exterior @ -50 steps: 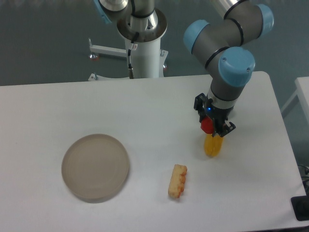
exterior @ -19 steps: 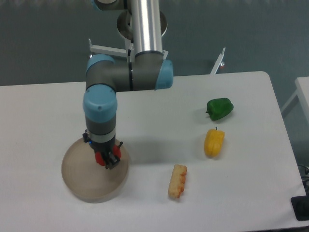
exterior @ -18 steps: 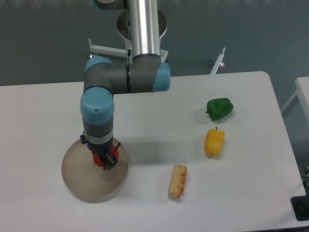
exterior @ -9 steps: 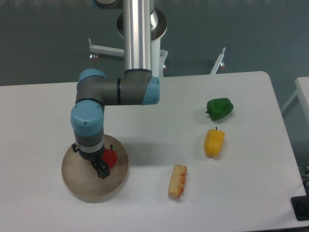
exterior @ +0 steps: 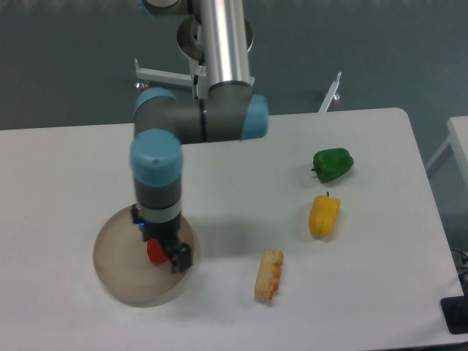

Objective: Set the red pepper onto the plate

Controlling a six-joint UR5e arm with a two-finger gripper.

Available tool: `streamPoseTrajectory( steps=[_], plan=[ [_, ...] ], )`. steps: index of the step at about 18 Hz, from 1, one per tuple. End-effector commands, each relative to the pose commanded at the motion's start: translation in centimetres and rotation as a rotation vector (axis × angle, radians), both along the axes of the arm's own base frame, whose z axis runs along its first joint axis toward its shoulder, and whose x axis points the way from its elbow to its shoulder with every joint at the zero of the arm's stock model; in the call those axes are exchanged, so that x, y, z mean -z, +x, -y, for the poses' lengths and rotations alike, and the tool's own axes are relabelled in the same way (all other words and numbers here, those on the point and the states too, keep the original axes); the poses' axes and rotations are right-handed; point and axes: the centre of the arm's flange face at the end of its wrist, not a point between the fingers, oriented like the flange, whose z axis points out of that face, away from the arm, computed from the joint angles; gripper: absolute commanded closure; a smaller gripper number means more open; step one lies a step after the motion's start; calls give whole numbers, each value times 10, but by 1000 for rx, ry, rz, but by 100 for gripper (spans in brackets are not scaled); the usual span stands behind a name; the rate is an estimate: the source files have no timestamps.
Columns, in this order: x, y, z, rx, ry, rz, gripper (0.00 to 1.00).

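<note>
While the arm reached down from the top of the view, the scene read as follows, left to right.

Plate: the plate lay flat on the white table, under and to the left of the jaws; a round beige-grey disc with a low rim.

Red pepper: the red pepper sat on the plate, right of its centre, touching or just beside the jaws on their left side; only its lower left part showed past the gripper.

Gripper: the gripper pointed straight down over the right part of the plate. Its jaws were opening to let go of the red pepper.

Arm: the grey arm with blue joint caps rose straight above the jaws, then bent right to an upright silver column.

Corn piece: a pale yellow piece with orange edges lay on the table to the right of the jaws, clear of the plate.

Yellow pepper: the yellow pepper lay further right, well apart from the jaws.

Green pepper: the green pepper lay near the yellow pepper, on its far side.
</note>
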Motion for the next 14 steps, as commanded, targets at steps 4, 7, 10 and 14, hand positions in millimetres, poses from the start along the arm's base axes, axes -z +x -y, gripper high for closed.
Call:
streamPoseTrajectory(
  steps=[4,7,10,14],
  plan=[
    [-15,-47,37,105,-76,5,0],
    [-17,-90,60,95,-97,14,0],
    [-20,-129,83,87,-95,7,0],
    [-11,-155,112,131,-159,19,0]
  ],
)
